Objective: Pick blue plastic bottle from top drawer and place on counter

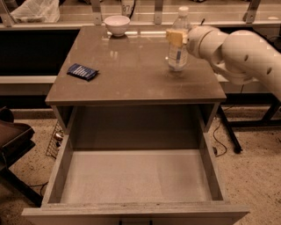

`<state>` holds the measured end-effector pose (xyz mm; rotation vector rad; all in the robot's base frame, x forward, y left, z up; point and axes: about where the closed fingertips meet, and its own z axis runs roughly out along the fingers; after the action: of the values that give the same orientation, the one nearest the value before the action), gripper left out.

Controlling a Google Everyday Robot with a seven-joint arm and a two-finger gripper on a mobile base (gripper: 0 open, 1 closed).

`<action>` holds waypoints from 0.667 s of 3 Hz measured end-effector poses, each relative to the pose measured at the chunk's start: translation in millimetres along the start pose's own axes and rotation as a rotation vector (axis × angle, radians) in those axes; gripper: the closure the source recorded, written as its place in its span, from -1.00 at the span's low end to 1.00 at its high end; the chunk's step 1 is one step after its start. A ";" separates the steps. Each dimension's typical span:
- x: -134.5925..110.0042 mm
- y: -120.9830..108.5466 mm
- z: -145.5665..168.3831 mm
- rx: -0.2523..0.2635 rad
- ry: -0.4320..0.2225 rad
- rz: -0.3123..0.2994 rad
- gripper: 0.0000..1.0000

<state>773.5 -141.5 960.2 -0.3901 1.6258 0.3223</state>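
Brown-grey counter [131,83] is seen from the front, with the top drawer [210,167] pulled fully out below it; the drawer's pale grey floor is exposed from wall to wall.

Blue plastic bottle [177,59] is stood upright on the counter, right-hand side, toward the back edge, base flat on the glossy surface. White cap is up, and a reflection is seen just beneath the bottle.

Gripper [177,37] is positioned at the bottle's upper body, reached in from the right by the white arm [239,50]. Jaws are closed narrow around the bottle, with a yellowish finger pad [174,37] pressed on its near side.

Other items on the counter:
- white bowl [117,25] at the back edge, left of the bottle, well apart from it
- flat dark blue packet [82,71] near the left edge, far from the gripper

Nothing is placed between bottle and bowl or packet. Only the arm itself is laid across the counter's right rear corner.

Off the counter: a pale plastic bag [31,10] is seen on the shelf behind, top left; a dark chair-like object [12,136] sits on the floor left of the drawer; a cable [218,143] is trailed on the floor to the right.
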 end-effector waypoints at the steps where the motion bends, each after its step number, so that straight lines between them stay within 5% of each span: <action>1: 15.9 0.8 3.1 0.005 -0.026 0.024 1.00; 2: 25.2 2.0 4.4 0.011 -0.023 0.016 1.00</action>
<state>774.8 -139.4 934.6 -0.3642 1.6077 0.3285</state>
